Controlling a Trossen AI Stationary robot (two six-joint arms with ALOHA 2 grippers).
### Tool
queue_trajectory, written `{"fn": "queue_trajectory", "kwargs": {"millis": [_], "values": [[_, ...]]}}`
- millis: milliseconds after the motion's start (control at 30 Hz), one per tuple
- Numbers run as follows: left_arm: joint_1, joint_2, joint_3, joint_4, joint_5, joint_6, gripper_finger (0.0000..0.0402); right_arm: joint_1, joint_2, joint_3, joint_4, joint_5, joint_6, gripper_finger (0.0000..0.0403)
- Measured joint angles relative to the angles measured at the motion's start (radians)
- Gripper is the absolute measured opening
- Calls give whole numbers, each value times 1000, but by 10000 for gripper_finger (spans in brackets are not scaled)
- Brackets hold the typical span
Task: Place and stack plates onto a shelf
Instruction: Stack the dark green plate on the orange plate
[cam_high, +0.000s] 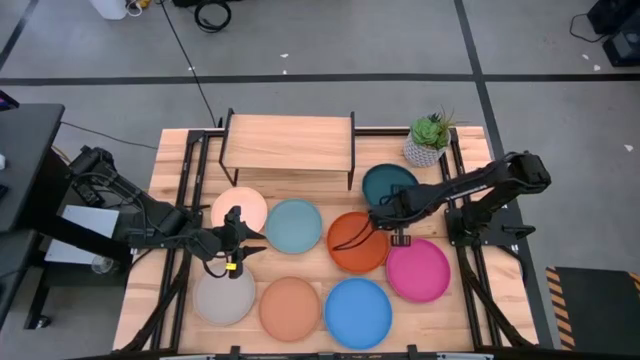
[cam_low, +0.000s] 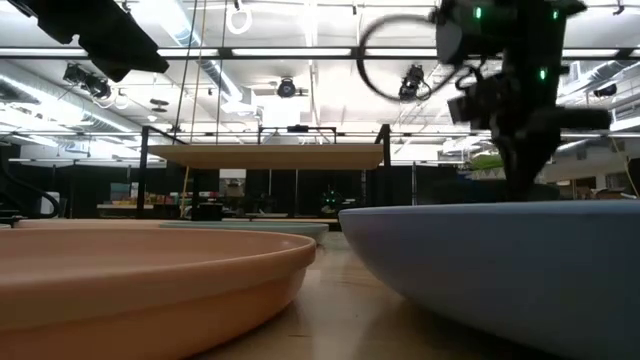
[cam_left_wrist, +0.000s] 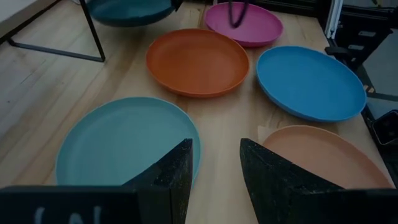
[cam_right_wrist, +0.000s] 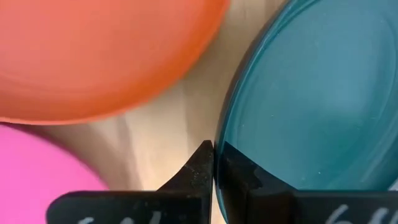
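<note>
Seven plates lie on the slatted table in front of the shelf (cam_high: 290, 140): cream (cam_high: 240, 207), light blue (cam_high: 293, 225), orange (cam_high: 357, 243), magenta (cam_high: 418, 270), grey (cam_high: 224, 298), terracotta (cam_high: 290, 308) and bright blue (cam_high: 357, 312). My right gripper (cam_high: 378, 214) is shut on the dark teal plate (cam_right_wrist: 311, 93), between it and the orange plate (cam_right_wrist: 93, 56). My left gripper (cam_left_wrist: 214, 174) is open and touches nothing. It hovers over the table between the light blue plate (cam_left_wrist: 124, 143) and the terracotta plate (cam_left_wrist: 317, 155). My right gripper pinches the dark teal plate by its rim (cam_right_wrist: 219, 146), on the side facing the orange plate. One finger (cam_right_wrist: 198, 171) is outside the rim and the other lies on the plate's inner face. The fingers come from above, pointing down. The plate is off the table.
A potted plant (cam_high: 430, 140) stands at the far right corner, beside the shelf's right end. The shelf's black legs (cam_left_wrist: 93, 31) stand close to the dark teal plate. The shelf's top board (cam_low: 265, 155) is bare. Black rails run along both table sides.
</note>
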Motion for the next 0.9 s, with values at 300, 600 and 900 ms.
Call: {"fn": "queue_trajectory", "kwargs": {"millis": [300,600,900], "values": [[0,0,0,0,7,-11,141,130,0,184,-91,-10,101,22],[1,-54,21,-1,-11,-21,141,257,13,243,71,-62,91,21],[1,-184,22,-62,-76,0,141,317,266,404,-37,-62,89,21]]}}
